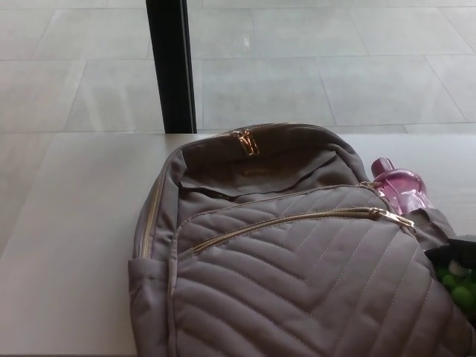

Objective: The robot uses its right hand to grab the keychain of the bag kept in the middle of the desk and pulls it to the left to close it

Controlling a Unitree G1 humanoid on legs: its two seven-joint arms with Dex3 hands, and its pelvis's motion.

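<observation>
A grey quilted backpack (297, 282) lies flat in the middle of the white desk (67, 245). A gold zip runs across its front pocket, with the pull (393, 216) at the right end. A green fuzzy keychain (461, 294) shows at the bag's right side, cut off by the picture edge. Only a black sliver of my right hand (455, 253) shows, lying over the top of the keychain. Most of the hand is out of frame. My left hand does not show.
A pink bottle (401, 186) sticks out of the bag's right side pocket. A second gold zip pull (245, 141) sits at the bag's top. A black post (171, 67) stands behind the desk's far edge, with tiled floor beyond.
</observation>
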